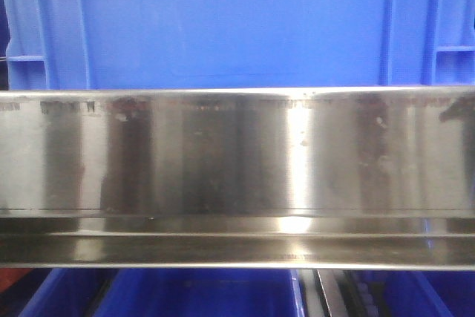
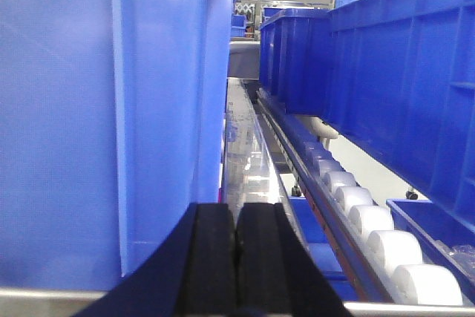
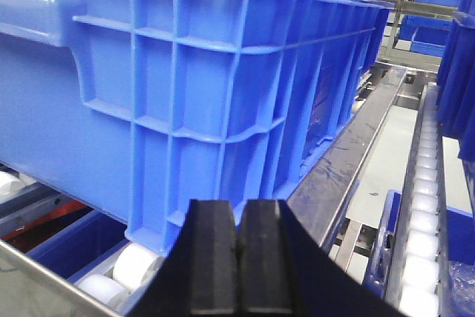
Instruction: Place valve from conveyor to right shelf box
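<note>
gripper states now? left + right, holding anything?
Left gripper: closed, fingers pressed together, nothing held.
Right gripper: closed, fingers together, nothing held.

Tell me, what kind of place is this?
Probably a warehouse or factory storage area: big blue plastic crates sit on racks of white rollers with shiny steel rails, and more crates fill shelves behind.

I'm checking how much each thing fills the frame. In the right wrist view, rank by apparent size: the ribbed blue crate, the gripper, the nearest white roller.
1. Ribbed blue crate, by far the largest.
2. Right gripper, enlarged by nearness to the camera.
3. White roller, smallest.
</note>
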`<act>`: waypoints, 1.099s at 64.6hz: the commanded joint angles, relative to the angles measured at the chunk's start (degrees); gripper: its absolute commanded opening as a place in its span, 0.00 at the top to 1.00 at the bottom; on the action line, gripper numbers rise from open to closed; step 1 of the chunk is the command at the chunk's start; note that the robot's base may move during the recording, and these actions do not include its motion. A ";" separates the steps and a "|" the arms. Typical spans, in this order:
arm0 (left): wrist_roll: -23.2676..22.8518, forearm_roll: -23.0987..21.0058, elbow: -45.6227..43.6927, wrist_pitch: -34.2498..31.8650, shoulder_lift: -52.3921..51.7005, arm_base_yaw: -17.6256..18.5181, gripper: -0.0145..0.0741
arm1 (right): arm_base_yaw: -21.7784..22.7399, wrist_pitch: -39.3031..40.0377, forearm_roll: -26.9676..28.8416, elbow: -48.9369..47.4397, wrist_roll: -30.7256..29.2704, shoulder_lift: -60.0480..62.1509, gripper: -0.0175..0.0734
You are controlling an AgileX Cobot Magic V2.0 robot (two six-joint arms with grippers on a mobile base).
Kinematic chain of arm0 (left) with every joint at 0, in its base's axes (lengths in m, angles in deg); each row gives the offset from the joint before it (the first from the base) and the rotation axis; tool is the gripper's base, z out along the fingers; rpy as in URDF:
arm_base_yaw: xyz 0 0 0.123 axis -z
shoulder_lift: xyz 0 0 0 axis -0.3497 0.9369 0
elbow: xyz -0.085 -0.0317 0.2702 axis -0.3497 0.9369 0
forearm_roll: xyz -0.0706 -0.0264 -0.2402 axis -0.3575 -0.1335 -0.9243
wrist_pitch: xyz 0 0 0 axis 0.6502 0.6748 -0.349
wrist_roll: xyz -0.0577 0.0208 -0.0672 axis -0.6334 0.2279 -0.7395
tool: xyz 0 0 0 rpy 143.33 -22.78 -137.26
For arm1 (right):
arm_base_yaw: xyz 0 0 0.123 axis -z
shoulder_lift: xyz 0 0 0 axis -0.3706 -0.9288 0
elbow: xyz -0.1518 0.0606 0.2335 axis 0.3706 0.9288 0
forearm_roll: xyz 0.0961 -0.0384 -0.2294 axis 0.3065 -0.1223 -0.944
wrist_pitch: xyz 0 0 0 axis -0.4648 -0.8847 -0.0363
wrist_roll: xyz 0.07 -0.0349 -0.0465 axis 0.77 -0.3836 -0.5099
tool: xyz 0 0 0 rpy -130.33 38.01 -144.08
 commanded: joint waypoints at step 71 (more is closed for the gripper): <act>0.07 -0.40 -0.07 -1.27 -0.34 -0.21 0.96 | 28.59 13.13 2.06 18.07 2.49 13.30 0.99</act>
